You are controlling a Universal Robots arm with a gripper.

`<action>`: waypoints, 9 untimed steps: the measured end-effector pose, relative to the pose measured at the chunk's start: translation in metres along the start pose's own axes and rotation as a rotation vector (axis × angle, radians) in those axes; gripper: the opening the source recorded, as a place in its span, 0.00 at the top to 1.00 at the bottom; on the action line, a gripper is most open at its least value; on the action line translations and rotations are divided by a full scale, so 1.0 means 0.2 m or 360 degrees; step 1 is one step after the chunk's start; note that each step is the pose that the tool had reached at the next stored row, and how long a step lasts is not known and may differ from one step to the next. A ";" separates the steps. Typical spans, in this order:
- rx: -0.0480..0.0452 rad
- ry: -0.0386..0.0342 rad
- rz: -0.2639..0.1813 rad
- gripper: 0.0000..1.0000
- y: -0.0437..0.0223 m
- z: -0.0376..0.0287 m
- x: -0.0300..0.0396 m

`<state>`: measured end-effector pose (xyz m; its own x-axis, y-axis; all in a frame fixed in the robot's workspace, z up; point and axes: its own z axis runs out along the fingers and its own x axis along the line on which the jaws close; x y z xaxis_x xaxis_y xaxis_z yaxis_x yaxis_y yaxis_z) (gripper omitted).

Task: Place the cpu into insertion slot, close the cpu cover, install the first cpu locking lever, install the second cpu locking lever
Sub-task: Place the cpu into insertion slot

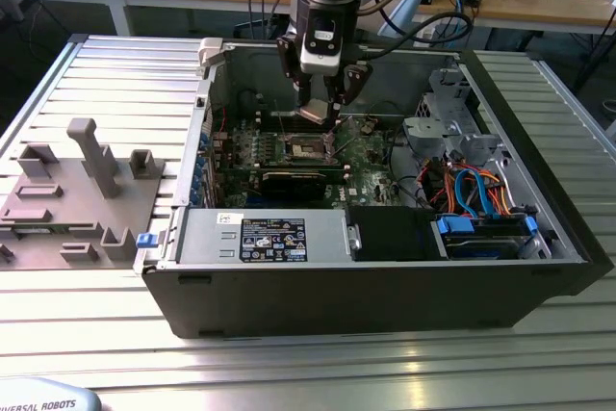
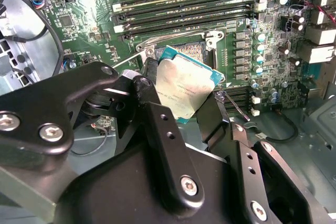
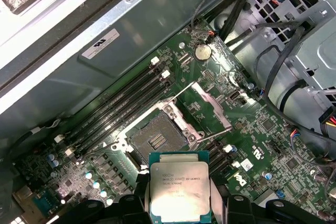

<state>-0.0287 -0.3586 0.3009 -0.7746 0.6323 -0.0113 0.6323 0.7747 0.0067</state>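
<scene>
**CPU held over an open socket, not seated**

My gripper (image 1: pixel 322 122) is clamped on the cpu (image 3: pixel 180 190), its fingers (image 2: pixel 157 124) pressing the chip's opposite edges, metal top towards the first wrist camera. In the exterior view the insertion slot (image 1: pixel 303 149) lies at about six o'clock from the gripper, close beneath it, and the long black card (image 1: pixel 300 182) lies at six o'clock again from the slot. The chip hangs above the slot and apart from it. The slot (image 3: pixel 157 140) is bare, its contact field exposed. The cpu cover (image 3: pixel 210 106) stands raised along one side of it.

The worry, as I judge it, is alignment. In both wrist views the chip's edges look turned against the slot's square outline. If it goes down like that, a corner could land on the contacts and bend them. The edge grip is thin, so a nudge against the raised cover or the slot's rim could tip or drop the chip.
</scene>
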 end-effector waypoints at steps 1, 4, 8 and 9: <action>0.0000 0.0000 0.0001 0.46 0.000 0.000 0.000; 0.0000 0.0000 0.0003 0.46 0.000 0.001 0.000; 0.0000 0.0000 0.0006 0.46 0.000 0.001 0.000; 0.0000 0.0000 0.0007 0.46 0.000 0.001 0.000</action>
<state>-0.0287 -0.3586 0.3007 -0.7719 0.6356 -0.0113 0.6356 0.7720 0.0067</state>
